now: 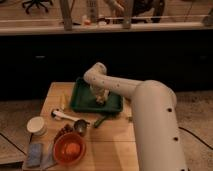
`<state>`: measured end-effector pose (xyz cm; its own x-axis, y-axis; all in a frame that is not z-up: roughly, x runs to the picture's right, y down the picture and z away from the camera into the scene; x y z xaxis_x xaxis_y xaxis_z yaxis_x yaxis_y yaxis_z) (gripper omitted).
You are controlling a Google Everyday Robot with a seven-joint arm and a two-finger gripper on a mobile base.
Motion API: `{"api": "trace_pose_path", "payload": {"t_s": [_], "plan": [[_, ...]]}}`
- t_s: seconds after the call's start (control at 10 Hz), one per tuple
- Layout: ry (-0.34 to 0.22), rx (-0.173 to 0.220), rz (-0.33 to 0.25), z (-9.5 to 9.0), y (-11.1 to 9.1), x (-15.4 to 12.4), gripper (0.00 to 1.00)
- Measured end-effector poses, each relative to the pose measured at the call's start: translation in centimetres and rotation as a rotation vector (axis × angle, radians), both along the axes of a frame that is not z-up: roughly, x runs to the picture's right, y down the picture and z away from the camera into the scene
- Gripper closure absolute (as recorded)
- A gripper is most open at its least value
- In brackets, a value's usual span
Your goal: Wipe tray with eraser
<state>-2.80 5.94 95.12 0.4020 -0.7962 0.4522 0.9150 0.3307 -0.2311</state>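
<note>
The dark green tray lies on the far part of the table, its long axis running left to right and its near-right corner skewed slightly nearer. The arm bends down over it, and the pincer hangs right of the tray's centre. At its tip sits the pale tan eraser, low against the tray floor. I cannot tell the eraser's long axis, nor whether the pincer is clamped on it. At the near left stand an orange-red bowl and a white cup.
</note>
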Motion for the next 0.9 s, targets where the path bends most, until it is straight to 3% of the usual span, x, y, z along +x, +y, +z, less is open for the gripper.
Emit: {"api": "trace_pose_path", "payload": {"t_s": [0.7, 0.9], "plan": [[0.002, -0.004, 0.001, -0.1, 0.0, 0.1, 0.97], [0.005, -0.015, 0.027, -1.2, -0.6, 0.0, 0.97]]}}
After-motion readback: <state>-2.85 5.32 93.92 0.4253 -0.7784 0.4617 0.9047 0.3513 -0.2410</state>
